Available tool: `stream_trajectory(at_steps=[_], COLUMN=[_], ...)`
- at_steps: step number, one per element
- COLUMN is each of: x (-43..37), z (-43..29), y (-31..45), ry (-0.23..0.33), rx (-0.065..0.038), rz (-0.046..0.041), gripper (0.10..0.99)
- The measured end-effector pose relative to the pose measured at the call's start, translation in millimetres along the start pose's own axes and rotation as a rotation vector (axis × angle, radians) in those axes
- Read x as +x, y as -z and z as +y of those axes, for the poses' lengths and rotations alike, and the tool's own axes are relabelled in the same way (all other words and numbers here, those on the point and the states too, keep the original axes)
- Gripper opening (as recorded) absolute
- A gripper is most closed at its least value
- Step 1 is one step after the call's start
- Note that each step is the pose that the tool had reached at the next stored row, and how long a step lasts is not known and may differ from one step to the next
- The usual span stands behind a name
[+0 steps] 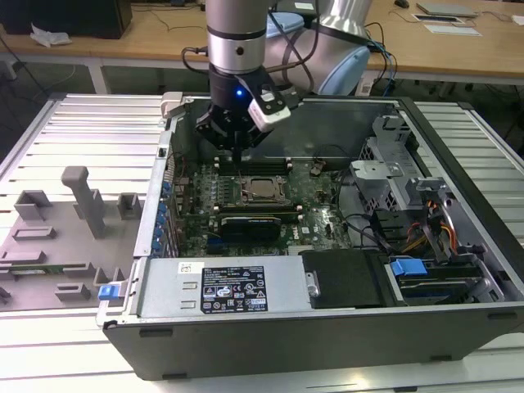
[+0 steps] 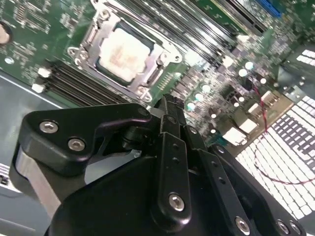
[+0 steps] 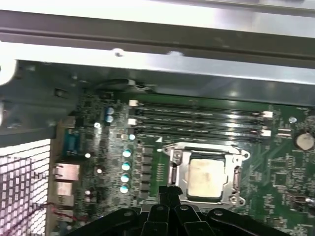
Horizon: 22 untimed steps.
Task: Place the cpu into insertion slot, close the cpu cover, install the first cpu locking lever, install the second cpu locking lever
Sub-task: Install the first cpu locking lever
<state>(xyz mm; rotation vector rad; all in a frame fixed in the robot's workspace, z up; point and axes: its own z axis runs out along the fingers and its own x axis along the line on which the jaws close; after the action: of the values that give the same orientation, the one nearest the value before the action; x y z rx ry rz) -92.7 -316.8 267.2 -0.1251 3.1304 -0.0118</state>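
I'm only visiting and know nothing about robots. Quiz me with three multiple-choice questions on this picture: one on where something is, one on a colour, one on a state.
1. Where is the chip?
A. held in the jaws
B. in the square socket
C. outside the computer

2. What colour is the circuit board?
A. green
B. red
C. white

3. How does the metal cover stand?
A. tipped upright
B. taken off
C. lying flat around the chip

Answers:
1 B: in both wrist views the chip lies in the socket on the board.
2 A: the board is green all around the socket.
3 C: the silvery frame lies flat, and the chip's pale top shows through its window.
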Motion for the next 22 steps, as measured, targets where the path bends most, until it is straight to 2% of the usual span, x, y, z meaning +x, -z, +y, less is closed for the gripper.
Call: stream_trajectory(at_steps=[1, 3, 5, 6, 7, 8, 10, 12, 13, 14, 18, 22], x=[4.3, 8.5, 11.3, 13.2, 14.6, 16.6, 19.1, 21.6, 21.6, 21.5, 20.8, 15.1], z=[0.3, 0.7, 0.9, 1.0, 1.2, 1.3, 1.5, 1.7, 1.7, 1.7, 1.7, 1.2], y=[0.0, -0.1, -0.1, -0.1, -0.1, -0.1, -0.1, -0.1, -0.1, -0.9, -4.9, -7.7], ry=[0.000, 0.000, 0.000, 0.000, 0.000, -0.001, -0.001, -0.001, -0.002, -0.002, -0.002, -0.002], rx=[0.000, -0.010, -0.029, -0.045, -0.057, -0.075, -0.105, -0.161, -0.198, -0.217, -0.224, -0.225], rz=[-0.0002, -0.0013, -0.0035, -0.0054, -0.0068, -0.0089, -0.0123, -0.0191, -0.0223, -0.0239, -0.0245, -0.0244], gripper=[0.106, 0.106, 0.106, 0.106, 0.106, 0.106, 0.106, 0.106, 0.106, 0.106, 0.106, 0.106])
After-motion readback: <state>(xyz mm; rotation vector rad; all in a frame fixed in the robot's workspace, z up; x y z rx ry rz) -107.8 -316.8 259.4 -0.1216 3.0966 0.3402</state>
